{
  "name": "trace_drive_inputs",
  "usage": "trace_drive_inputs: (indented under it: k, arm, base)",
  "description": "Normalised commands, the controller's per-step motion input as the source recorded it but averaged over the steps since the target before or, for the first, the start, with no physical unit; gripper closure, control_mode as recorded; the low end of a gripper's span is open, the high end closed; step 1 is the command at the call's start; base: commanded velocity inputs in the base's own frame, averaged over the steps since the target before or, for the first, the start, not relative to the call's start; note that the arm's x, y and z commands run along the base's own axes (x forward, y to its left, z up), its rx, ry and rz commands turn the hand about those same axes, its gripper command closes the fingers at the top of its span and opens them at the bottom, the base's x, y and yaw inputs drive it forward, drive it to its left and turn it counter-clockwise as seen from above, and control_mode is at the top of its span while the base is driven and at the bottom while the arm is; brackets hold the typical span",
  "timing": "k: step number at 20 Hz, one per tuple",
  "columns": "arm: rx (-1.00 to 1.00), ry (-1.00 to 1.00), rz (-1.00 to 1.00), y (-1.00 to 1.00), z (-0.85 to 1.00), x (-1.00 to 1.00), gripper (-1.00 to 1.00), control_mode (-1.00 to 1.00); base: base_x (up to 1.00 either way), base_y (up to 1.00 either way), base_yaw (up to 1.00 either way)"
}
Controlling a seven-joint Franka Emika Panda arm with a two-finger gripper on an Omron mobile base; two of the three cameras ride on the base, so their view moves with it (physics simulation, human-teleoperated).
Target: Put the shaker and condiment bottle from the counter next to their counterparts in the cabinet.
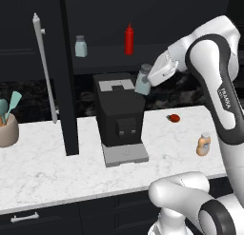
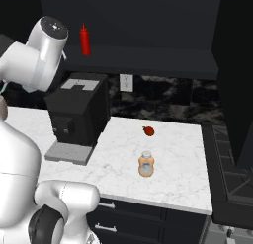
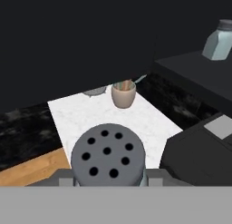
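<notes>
The pincer (image 1: pixel 147 81) gripped the shaker (image 1: pixel 142 80), aloft over the coffee machine (image 1: pixel 118 112), below the shelf (image 1: pixel 112 53). Risk: clipping that shelf edge going up could knock it loose.

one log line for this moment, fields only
gripper: shut on shaker | height: above coffee machine | second shaker: on cabinet shelf | bottle: on counter

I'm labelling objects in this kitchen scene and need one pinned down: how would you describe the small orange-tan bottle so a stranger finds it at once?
Start at the black coffee machine on the white marble counter. Look to its right, near the counter's front edge, for the condiment bottle. It is squat, pear-shaped and pale-capped, unlike the small red item behind it.
</notes>
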Motion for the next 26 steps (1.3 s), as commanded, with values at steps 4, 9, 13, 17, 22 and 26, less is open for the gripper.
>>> trace_drive_inputs:
  k: [4, 9, 13, 17, 22, 26]
  arm:
    - [0.0, 0.0, 0.0, 0.18, 0.09, 0.0, 1.0, -1.0]
    - [0.0, 0.0, -0.01, 0.05, 0.17, 0.04, 1.0, -1.0]
    - [0.0, 0.0, -0.03, 0.0, 0.34, 0.02, 1.0, -1.0]
    - [0.0, 0.02, -0.03, 0.0, 0.36, 0.02, 1.0, -1.0]
    - [0.0, 0.02, -0.04, 0.0, 0.29, 0.04, 1.0, -1.0]
    - [0.0, 0.04, -0.04, 0.01, 0.13, 0.16, 1.0, -1.0]
  base:
    - [0.0, 0.0, 0.0]
    - [0.0, 0.0, 0.0]
    - [0.0, 0.0, 0.0]
    - [0.0, 0.0, 0.0]
    - [0.0, 0.0, 0.0]
    - [0.0, 0.0, 0.0]
